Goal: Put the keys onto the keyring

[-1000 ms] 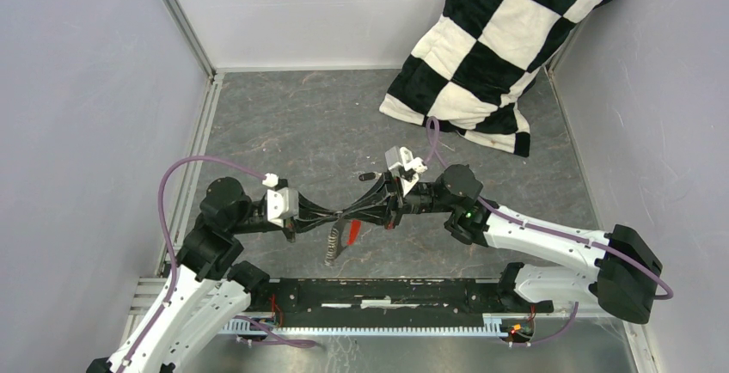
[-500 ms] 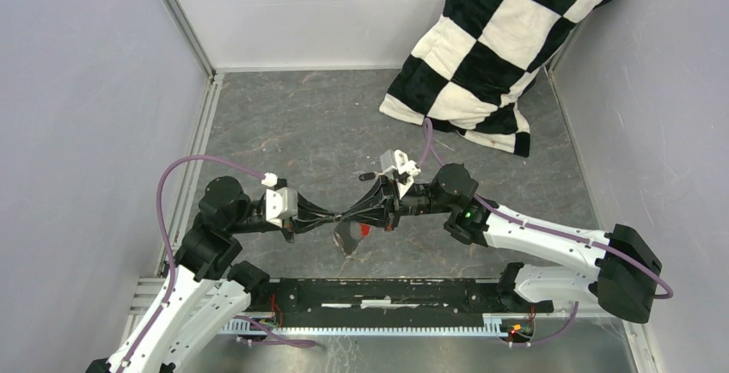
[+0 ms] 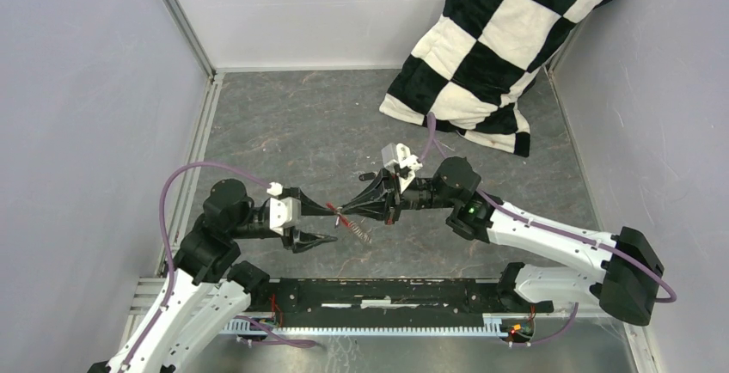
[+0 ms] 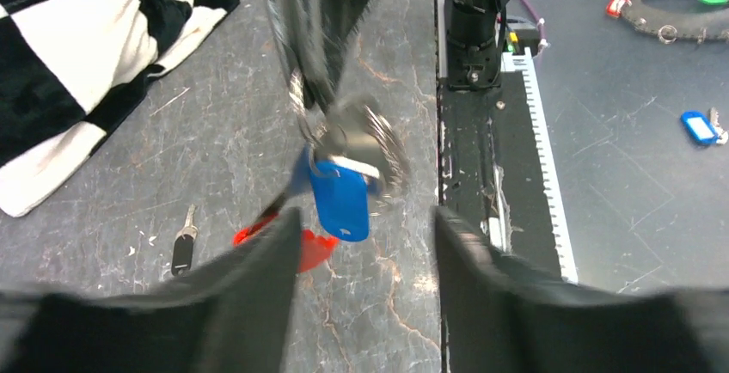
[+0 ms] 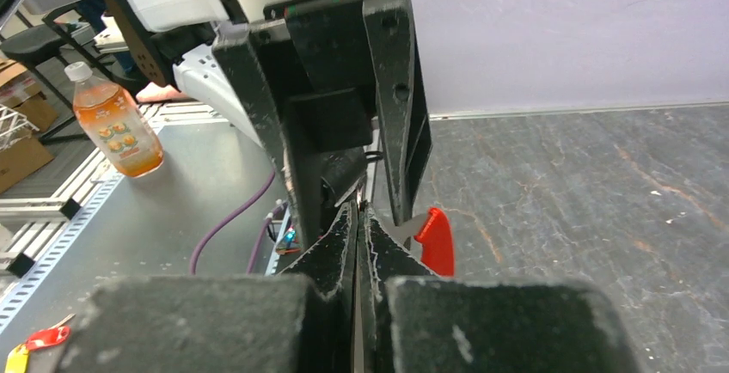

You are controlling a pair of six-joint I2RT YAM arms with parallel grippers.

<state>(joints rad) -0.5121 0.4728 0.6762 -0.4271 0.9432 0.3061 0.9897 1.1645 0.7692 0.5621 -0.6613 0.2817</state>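
Right jaws are pinching shut on the thin grey metal keyring with red oblong tag (image 5: 436,241), holding it above the grey bench (image 3: 284,124) near mid near-edge, the blue-headed key (image 4: 339,203) apparently hanging on it, leaving the wide-open left jaws free for the black-headed silver key (image 4: 181,250) lying on the bench.

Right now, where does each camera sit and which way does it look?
Top external: above and behind, facing down at the table; both arms show.
Left wrist: on the left arm, facing past its open fingers to the keyring.
Right wrist: on the right arm, facing along its shut fingers to the left gripper.
Wrist views share the red tag.
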